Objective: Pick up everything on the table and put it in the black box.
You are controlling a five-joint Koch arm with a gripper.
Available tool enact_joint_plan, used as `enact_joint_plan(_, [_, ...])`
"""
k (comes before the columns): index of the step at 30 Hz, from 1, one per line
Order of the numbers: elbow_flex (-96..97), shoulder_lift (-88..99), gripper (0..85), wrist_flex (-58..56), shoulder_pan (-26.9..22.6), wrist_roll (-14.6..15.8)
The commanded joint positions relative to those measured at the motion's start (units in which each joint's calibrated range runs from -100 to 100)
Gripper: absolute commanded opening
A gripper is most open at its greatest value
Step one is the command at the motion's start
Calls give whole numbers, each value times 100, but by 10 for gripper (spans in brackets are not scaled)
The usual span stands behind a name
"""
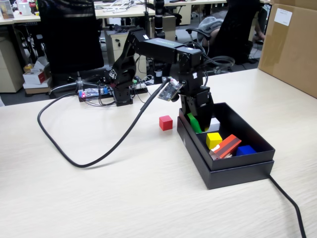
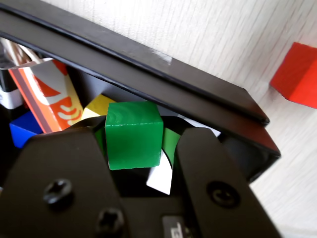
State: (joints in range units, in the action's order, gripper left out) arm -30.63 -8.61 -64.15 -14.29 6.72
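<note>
My gripper (image 1: 197, 121) hangs over the far left corner of the black box (image 1: 237, 168), shut on the green cube (image 1: 194, 123). In the wrist view the green cube (image 2: 133, 134) sits between the two black jaws of the gripper (image 2: 141, 133), just inside the black box's rim (image 2: 148, 64). The yellow cube (image 1: 214, 140) lies inside the box, and it peeks out behind the green one (image 2: 99, 105) in the wrist view. The red cube (image 1: 166, 122) rests on the table (image 1: 124, 198) just left of the box, at the right edge (image 2: 297, 74) of the wrist view.
Inside the box also lie an orange-red striped block (image 1: 227, 146), a blue block (image 1: 245, 149) and a white block (image 1: 215, 123). A thick black cable (image 1: 99, 158) loops across the table on the left. A brown carton (image 1: 290, 44) stands at the far right.
</note>
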Motion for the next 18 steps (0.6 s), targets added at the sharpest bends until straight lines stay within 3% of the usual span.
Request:
enact_joint_plan(1, [-120,132,174,164,-20,-34])
enact_joint_plan(3, [-47,167,249,164,-24,-49])
enact_joint_plan(6, [-29,339,261,164,-24,-49])
enact_joint_plan(10, [-29,591,387,164,-24,-93])
enact_joint_plan(18, [134,2312,443,164,29,-73])
